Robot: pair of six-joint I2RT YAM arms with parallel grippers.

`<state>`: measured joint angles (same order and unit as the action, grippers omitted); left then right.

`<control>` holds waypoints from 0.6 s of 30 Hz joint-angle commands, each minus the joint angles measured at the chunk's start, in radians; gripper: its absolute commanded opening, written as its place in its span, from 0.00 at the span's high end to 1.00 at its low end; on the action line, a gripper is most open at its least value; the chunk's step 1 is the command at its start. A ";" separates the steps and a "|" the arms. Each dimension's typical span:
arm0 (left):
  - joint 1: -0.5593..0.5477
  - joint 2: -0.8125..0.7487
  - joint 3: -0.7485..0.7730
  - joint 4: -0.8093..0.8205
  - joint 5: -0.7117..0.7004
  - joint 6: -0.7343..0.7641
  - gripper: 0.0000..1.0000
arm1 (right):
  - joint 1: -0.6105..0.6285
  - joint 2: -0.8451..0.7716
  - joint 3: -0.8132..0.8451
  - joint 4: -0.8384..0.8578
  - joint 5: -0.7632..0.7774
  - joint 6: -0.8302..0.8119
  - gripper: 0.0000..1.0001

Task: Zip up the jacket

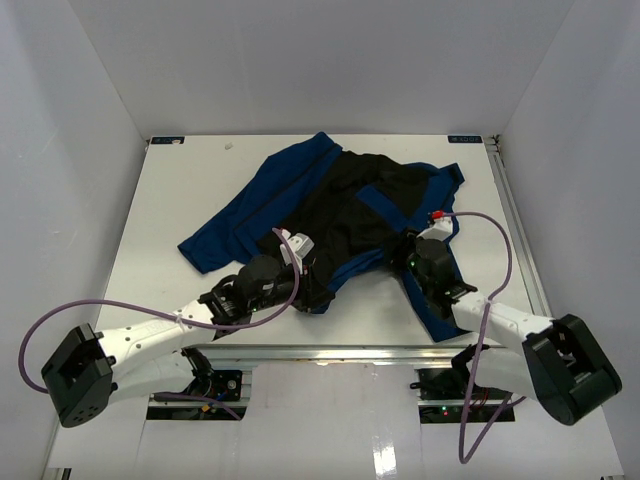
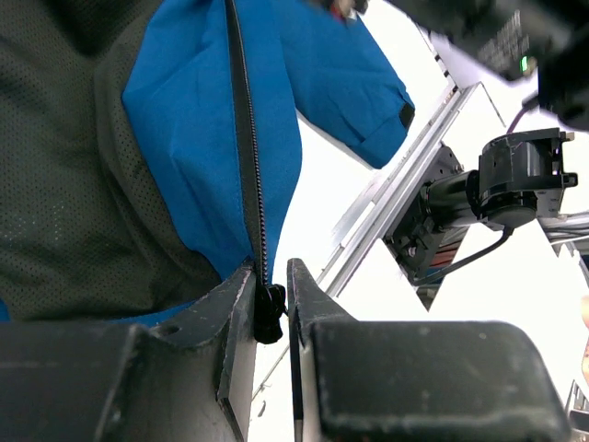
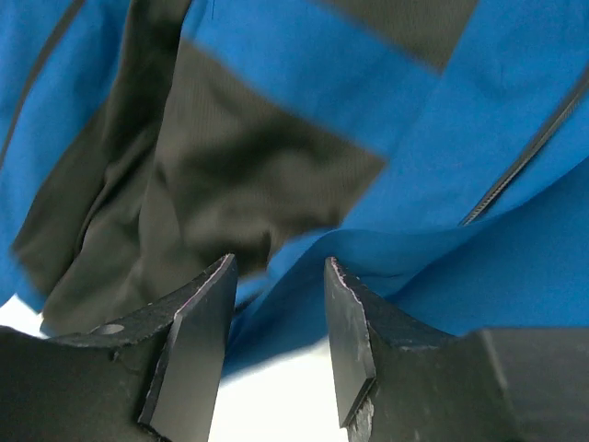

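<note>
The royal-blue jacket [image 1: 300, 170] lies open on the white table, its black lining [image 1: 345, 215] facing up. My left gripper [image 1: 297, 247] is at the jacket's near left front edge. In the left wrist view its jaws [image 2: 271, 295] are nearly closed on a small black zipper end piece [image 2: 268, 315] at the bottom of the zipper track [image 2: 243, 138]. My right gripper [image 1: 417, 243] is over the jacket's right front panel. In the right wrist view it [image 3: 276, 276] is open, with a raised fold of blue fabric [image 3: 368, 267] between the fingers.
White walls close the table on three sides. An aluminium rail [image 1: 330, 350] runs along the near edge and shows in the left wrist view [image 2: 386, 198]. Purple cables [image 1: 490, 225] loop beside both arms. The right arm's base [image 2: 515, 180] shows in the left wrist view.
</note>
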<state>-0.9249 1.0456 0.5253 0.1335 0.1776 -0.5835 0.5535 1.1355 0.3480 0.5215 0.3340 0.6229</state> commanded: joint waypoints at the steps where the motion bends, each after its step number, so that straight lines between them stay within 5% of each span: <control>1: 0.003 -0.005 -0.025 0.054 -0.029 -0.035 1.00 | -0.028 0.171 0.147 0.108 0.047 -0.125 0.51; 7: 0.010 0.056 -0.126 0.188 -0.094 -0.086 1.00 | -0.033 0.428 0.374 0.228 -0.167 -0.261 0.51; 12: 0.019 0.172 -0.185 0.273 -0.117 -0.109 1.00 | -0.028 0.629 0.628 0.125 -0.378 -0.335 0.51; 18: 0.021 0.239 -0.233 0.393 -0.066 -0.115 1.00 | -0.011 0.545 0.584 0.037 -0.309 -0.313 0.50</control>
<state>-0.9084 1.2638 0.3161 0.3912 0.0874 -0.6836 0.5327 1.7810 0.9586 0.6295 0.0289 0.3238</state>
